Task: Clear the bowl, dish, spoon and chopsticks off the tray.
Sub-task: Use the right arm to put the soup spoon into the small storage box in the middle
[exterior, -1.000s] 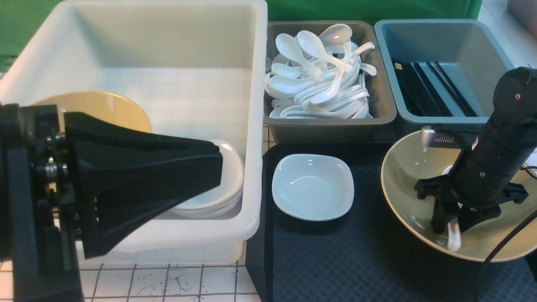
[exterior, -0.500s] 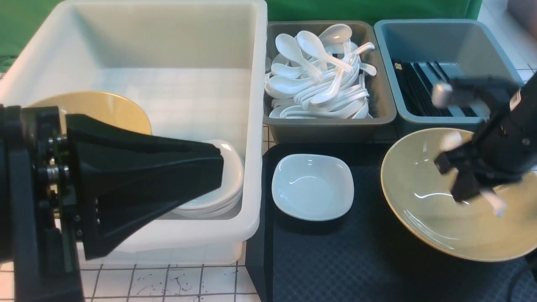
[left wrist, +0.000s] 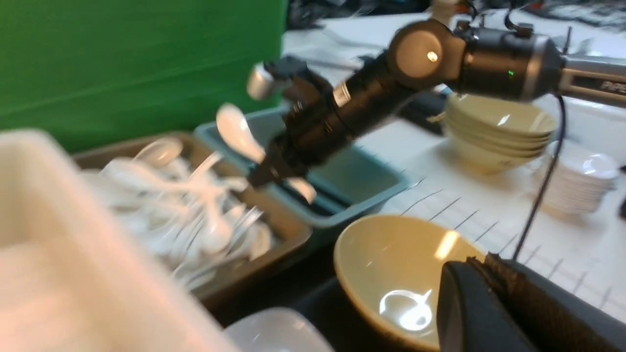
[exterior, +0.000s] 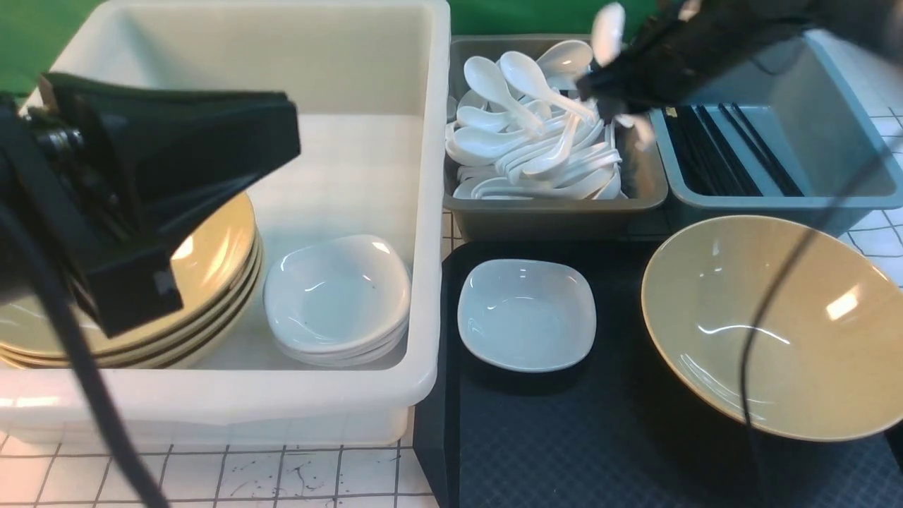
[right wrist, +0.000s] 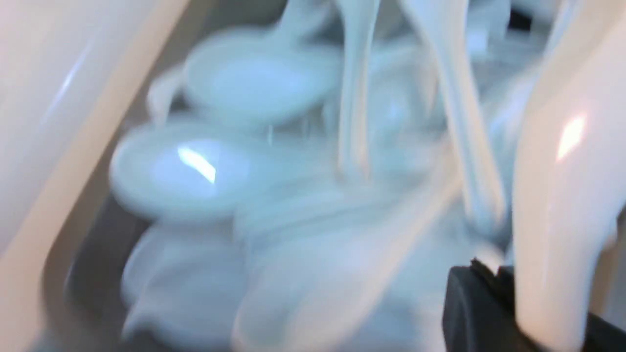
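Observation:
My right gripper [exterior: 608, 79] hangs over the grey spoon bin [exterior: 557, 215], shut on the white spoon [exterior: 608, 27]. The spoon's scoop points up and its handle end sticks out below. The right wrist view shows the held spoon [right wrist: 557, 195] close beside the fingertips, above the piled spoons. The tan bowl [exterior: 776, 331] stands empty on the right of the black tray [exterior: 564, 437]. At the tray's back left lies the white dish [exterior: 525, 314]. My left gripper [exterior: 291, 132] is shut and empty, raised over the white tub [exterior: 427, 212]. The chopsticks are in the blue-grey bin.
The tub holds a stack of tan bowls [exterior: 211, 268] and a stack of white dishes [exterior: 338, 296]. A blue-grey bin [exterior: 769, 203] at the back right holds several black sticks [exterior: 726, 152]. My right arm's cable [exterior: 765, 303] hangs across the bowl.
My right gripper lifted the spoon out of the bowl and swung back and left over the spoon bin. My left gripper moved aside, uncovering the stacks in the tub.

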